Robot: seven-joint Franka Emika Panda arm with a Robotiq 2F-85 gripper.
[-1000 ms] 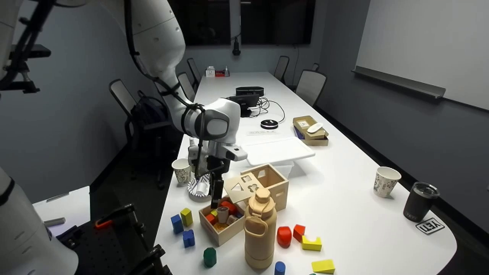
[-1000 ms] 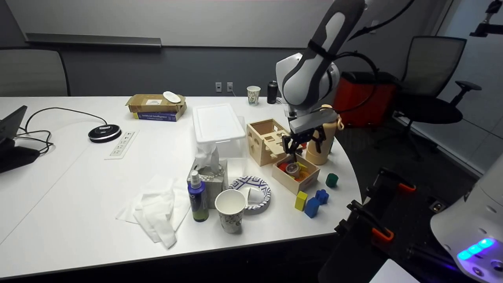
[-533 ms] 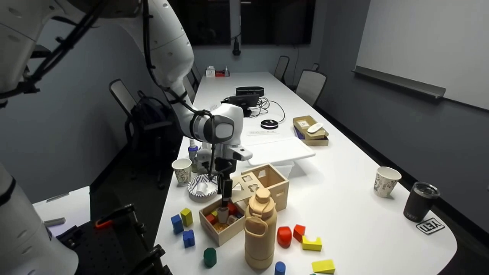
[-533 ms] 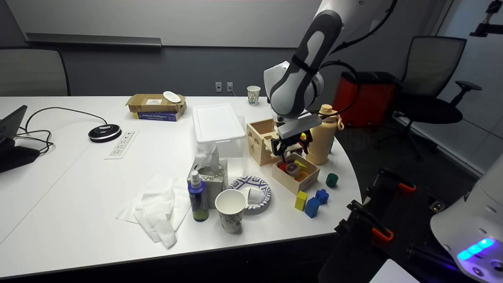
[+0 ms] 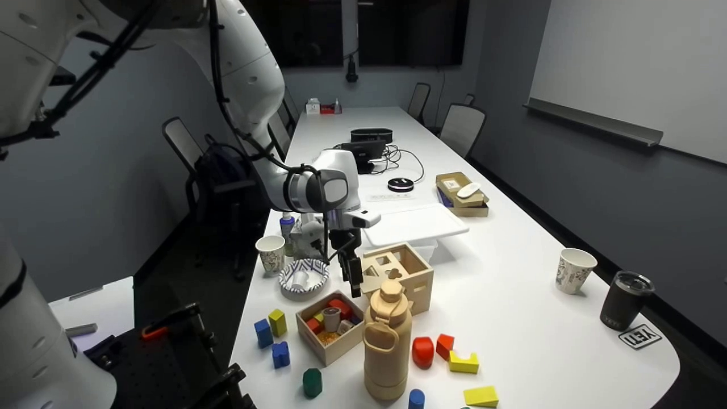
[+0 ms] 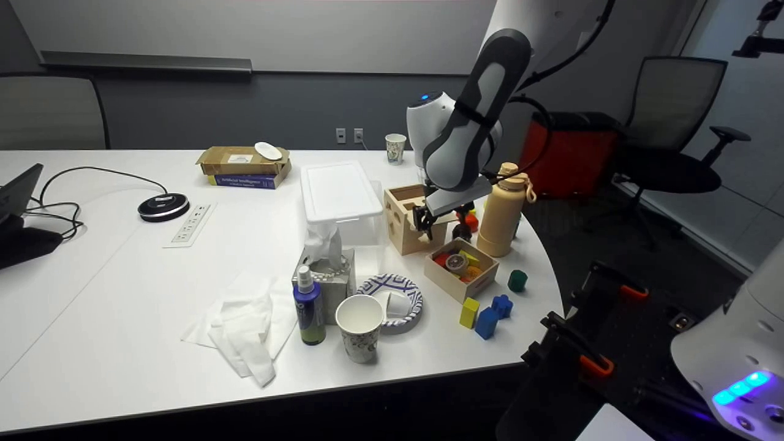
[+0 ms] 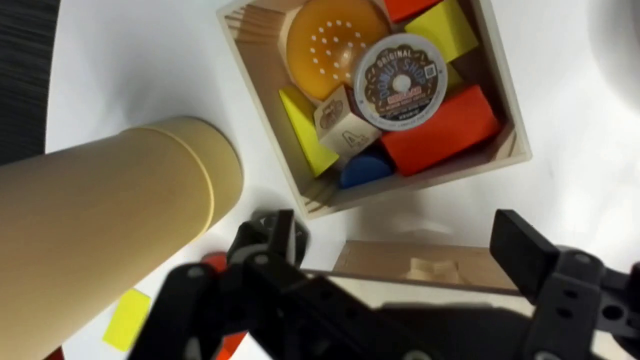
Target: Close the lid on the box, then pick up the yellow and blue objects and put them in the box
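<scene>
The pale wooden box (image 5: 421, 300) stands open-topped; it also shows in an exterior view (image 6: 422, 244). The lid (image 5: 381, 270), a panel with cut holes, slants out from the box's top on the gripper side. My gripper (image 7: 395, 220) is open, its fingers wide apart at the lid's outer edge; the lid (image 7: 380, 289) lies partly behind the gripper body. In an exterior view the gripper (image 6: 442, 225) is low beside the box. A yellow block (image 5: 277, 322), a blue block (image 5: 263, 333) and a blue flower-shaped block (image 5: 280, 354) stand together. More yellow (image 5: 463, 362) and blue (image 5: 416, 399) blocks lie beyond the bottle.
A low wooden tray (image 5: 326, 355) with mixed pieces sits just before the gripper. A tan bottle (image 5: 387, 346) stands close to the box and tray. A patterned bowl (image 5: 304, 291), a paper cup (image 5: 270, 254) and a lidded plastic bin (image 6: 343, 193) are nearby. A green block (image 5: 312, 382) lies by the tray.
My gripper has moved away from over the tray to the box. The lid has swung up from a steep slant to a flatter one, and the box has shifted slightly.
</scene>
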